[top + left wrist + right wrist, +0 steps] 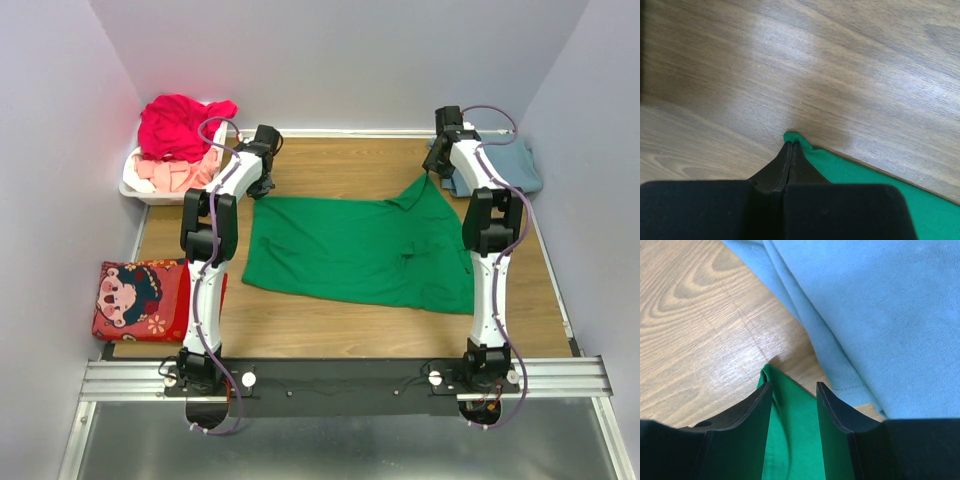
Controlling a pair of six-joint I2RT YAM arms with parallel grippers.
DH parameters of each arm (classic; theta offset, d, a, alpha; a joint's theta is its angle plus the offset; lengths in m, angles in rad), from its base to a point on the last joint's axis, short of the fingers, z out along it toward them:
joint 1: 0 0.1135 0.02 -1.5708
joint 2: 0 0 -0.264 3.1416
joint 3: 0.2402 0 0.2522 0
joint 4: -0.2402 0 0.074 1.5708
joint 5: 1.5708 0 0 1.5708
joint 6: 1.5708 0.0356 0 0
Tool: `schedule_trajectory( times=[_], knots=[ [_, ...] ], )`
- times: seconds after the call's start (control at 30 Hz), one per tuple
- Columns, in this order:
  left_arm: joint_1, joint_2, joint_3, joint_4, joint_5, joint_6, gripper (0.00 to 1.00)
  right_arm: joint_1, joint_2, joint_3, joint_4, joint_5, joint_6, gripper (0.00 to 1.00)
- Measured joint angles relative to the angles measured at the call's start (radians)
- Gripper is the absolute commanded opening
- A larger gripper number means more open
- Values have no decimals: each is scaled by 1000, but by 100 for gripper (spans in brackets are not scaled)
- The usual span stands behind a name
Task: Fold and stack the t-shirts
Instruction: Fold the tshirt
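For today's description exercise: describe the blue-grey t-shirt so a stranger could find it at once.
Find the wooden table, then its far right corner. The blue-grey t-shirt lies there. It is the only blue garment; the neighbouring green t-shirt is spread mid-table.

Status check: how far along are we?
Looks done: blue-grey t-shirt, at the far right corner. In hand: green t-shirt spread flat, left gripper shut on one corner, right gripper open around another. Left: folding it, plus red t-shirt and pink t-shirt in the basket.
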Motion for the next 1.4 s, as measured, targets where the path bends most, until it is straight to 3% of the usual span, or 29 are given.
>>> schedule_trajectory(
  times=[0.37,1.4],
  knots=[
    [0,-4,-7,2,0,5,0,0,56,30,18,-10,4,47],
    [0,-4,-7,2,0,8,0,0,26,30,84,-66,27,45]
  ],
)
